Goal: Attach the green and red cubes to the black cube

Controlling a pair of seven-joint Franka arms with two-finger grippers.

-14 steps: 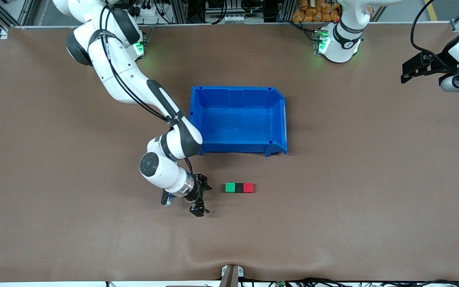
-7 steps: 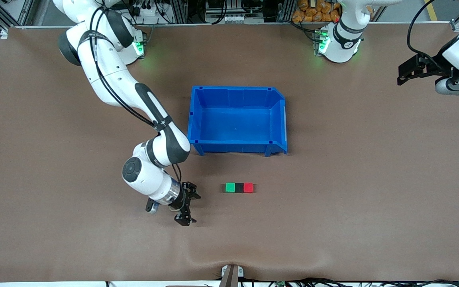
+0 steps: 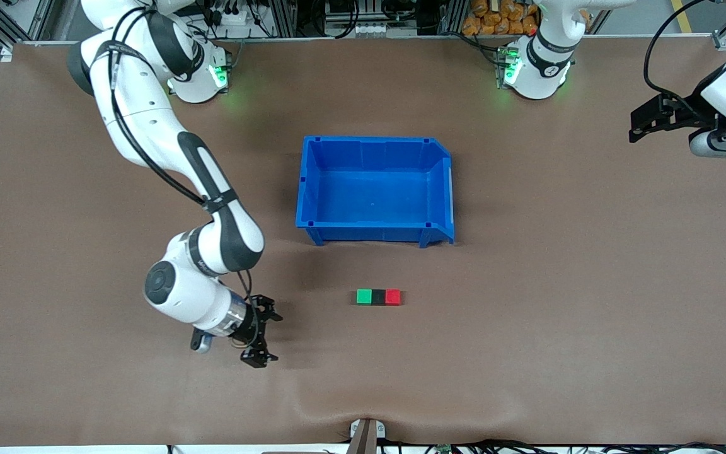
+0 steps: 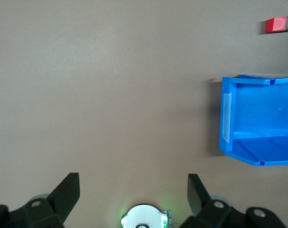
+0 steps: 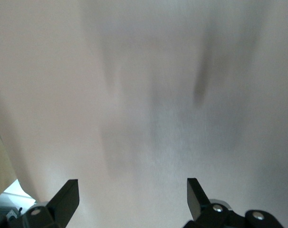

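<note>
A big brown worktop (image 3: 527,315) fills the room. A blue bin (image 3: 445,183) sits near its middle. Above the bin, along the worktop's top edge, stand metal frames (image 3: 287,16), black cables (image 3: 344,16) and orange bags (image 3: 495,16).

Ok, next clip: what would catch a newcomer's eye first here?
The blue bin at the table's middle stands out first, with nothing visible inside. Nearer the front camera lies a tight row: green cube, black cube, red cube, touching side by side. The right gripper hangs open toward the right arm's end, apart from the row; the left gripper waits open at the left arm's end.
</note>
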